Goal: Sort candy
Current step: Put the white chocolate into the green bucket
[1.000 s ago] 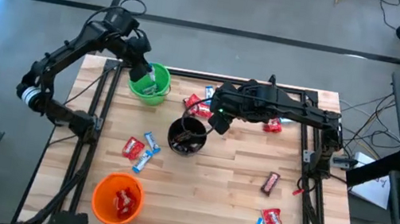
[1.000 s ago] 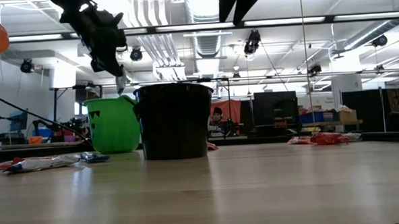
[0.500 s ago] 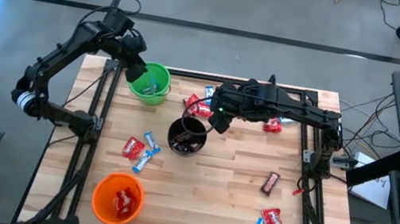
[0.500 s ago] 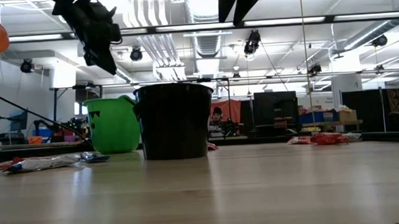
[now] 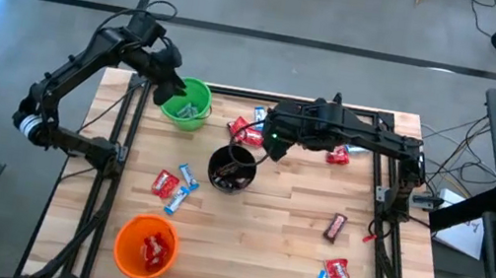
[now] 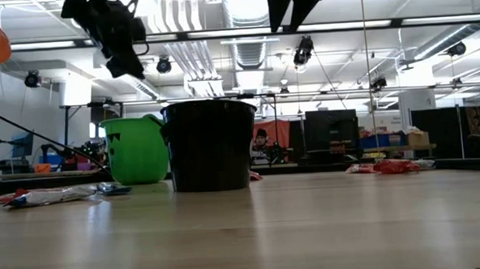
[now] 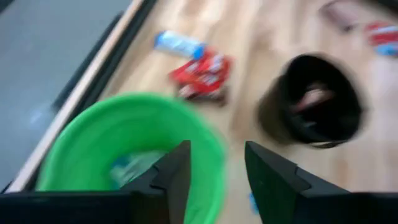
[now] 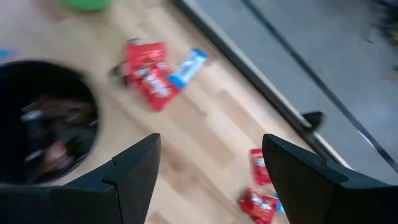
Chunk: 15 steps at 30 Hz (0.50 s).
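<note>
From above, the left gripper (image 5: 173,97) hung over the left rim of the green cup (image 5: 187,105) at the back of the counter (image 5: 263,231). A moment before, its fingers were pinched shut over that cup; now they stood apart and held nothing. A blue-and-white candy (image 5: 188,109) lay inside the green cup, so a piece had likely just been dropped in. The right gripper (image 5: 261,151) hung behind and to the right of the black cup (image 5: 231,167), its fingers wide apart and empty, just as they were a moment before. Red candy (image 5: 152,247) sat in the orange cup (image 5: 146,247). Loose candy (image 5: 174,186) lay between the cups, more behind the black cup, and more near the right front corner, so lots of sorting was left.

From counter height, the left gripper (image 6: 116,44) was up high above the green cup (image 6: 135,149), a bit higher than before. The black cup (image 6: 209,145) stood beside it.

In the left wrist view, the two fingers (image 7: 176,171) had a clear gap and nothing between them. The green cup (image 7: 106,149) was right below.

In the right wrist view, the fingers (image 8: 134,168) were spread wide over bare counter, with the black cup (image 8: 37,124) off to the left and brown candy (image 8: 59,115) inside it.
</note>
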### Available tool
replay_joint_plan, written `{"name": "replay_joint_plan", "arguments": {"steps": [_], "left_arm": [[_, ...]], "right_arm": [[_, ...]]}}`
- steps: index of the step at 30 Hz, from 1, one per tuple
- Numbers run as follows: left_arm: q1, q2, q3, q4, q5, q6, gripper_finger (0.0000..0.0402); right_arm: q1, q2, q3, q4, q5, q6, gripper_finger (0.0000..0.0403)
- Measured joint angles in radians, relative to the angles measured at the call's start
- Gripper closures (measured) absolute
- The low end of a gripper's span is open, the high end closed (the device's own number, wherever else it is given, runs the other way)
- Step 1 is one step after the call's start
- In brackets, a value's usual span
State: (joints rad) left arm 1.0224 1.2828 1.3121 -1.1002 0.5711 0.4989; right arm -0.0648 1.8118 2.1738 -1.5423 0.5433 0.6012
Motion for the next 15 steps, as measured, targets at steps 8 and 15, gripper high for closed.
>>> {"name": "replay_joint_plan", "arguments": {"steps": [8,15], "left_arm": [[-0.052,-0.016,0.000,0.007,0.136,0.088,0.0379],[-0.076,-0.025,0.000,0.017,0.137,0.110,0.0396]], "right_arm": [[-0.077,0.000,-0.157,0.030,0.007,0.076,0.0133],[-0.185,0.000,-0.294,0.251,-0.049,0.070,0.0133]]}}
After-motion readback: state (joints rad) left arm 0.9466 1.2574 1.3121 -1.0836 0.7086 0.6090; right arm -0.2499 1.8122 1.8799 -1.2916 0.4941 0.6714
